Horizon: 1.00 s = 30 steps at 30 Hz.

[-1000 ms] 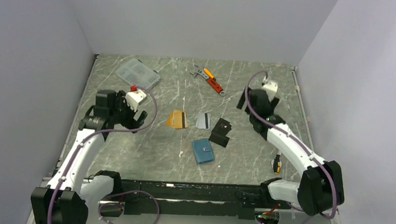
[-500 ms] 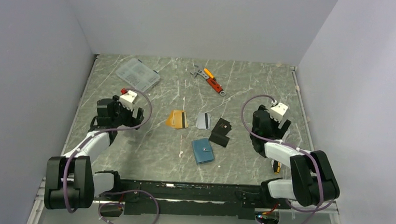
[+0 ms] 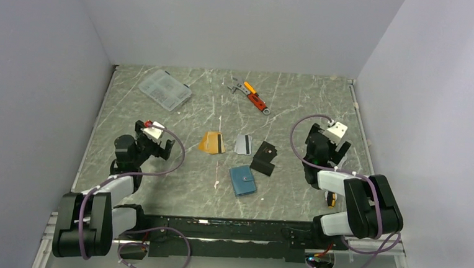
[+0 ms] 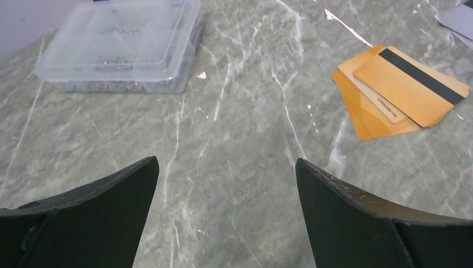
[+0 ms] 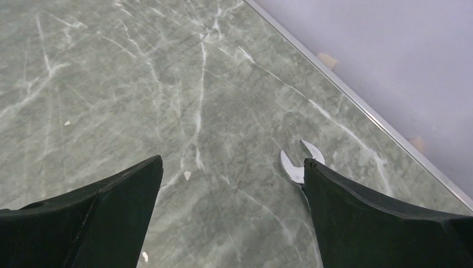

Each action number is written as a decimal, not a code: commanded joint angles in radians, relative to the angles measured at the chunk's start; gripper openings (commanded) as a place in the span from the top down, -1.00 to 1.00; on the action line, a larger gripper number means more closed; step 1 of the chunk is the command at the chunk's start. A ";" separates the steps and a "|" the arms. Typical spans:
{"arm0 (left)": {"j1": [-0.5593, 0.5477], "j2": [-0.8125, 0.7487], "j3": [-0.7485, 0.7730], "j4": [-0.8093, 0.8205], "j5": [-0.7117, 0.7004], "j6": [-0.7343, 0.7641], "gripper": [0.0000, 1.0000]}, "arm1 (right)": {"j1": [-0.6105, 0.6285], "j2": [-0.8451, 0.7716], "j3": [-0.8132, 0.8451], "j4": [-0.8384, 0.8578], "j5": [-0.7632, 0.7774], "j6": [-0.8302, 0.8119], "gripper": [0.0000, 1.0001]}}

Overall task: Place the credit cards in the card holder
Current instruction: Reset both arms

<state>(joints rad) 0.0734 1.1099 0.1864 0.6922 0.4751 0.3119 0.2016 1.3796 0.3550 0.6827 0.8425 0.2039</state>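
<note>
Several orange-gold credit cards (image 3: pixel 211 142) with a dark stripe lie fanned near the table's middle, and they also show in the left wrist view (image 4: pixel 399 92). A silver-grey card (image 3: pixel 242 143) lies just right of them. The teal-blue card holder (image 3: pixel 243 180) lies shut in front of the cards. My left gripper (image 3: pixel 157 143) is open and empty, low over the table left of the cards (image 4: pixel 225 162). My right gripper (image 3: pixel 328 149) is open and empty at the right, away from the cards (image 5: pixel 232 161).
A black folded wallet (image 3: pixel 264 157) lies right of the silver card. A clear plastic box (image 3: pixel 164 89) sits at the far left (image 4: pixel 120 47). An orange-red wrench (image 3: pixel 255 96) lies at the back. A silver wrench head (image 5: pixel 298 162) lies by my right fingertip. Walls enclose three sides.
Both arms have folded back toward the near edge and lowered. The right gripper came nearer the front edge and further right. The cards and card holder have not moved.
</note>
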 commanded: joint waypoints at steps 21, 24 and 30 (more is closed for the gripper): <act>0.038 0.197 0.122 0.175 -0.081 -0.139 -0.99 | -0.003 -0.148 -0.140 0.217 -0.225 -0.049 -0.99; 0.040 0.197 0.120 0.179 -0.083 -0.142 -0.99 | -0.001 -0.180 -0.158 0.223 -0.253 -0.042 -0.99; 0.040 0.196 0.121 0.173 -0.082 -0.143 -0.99 | -0.004 -0.175 -0.174 0.301 -0.200 -0.110 -0.99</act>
<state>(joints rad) 0.1089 1.3064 0.2852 0.8440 0.3943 0.1886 0.2016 1.2098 0.1787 0.8860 0.6247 0.1516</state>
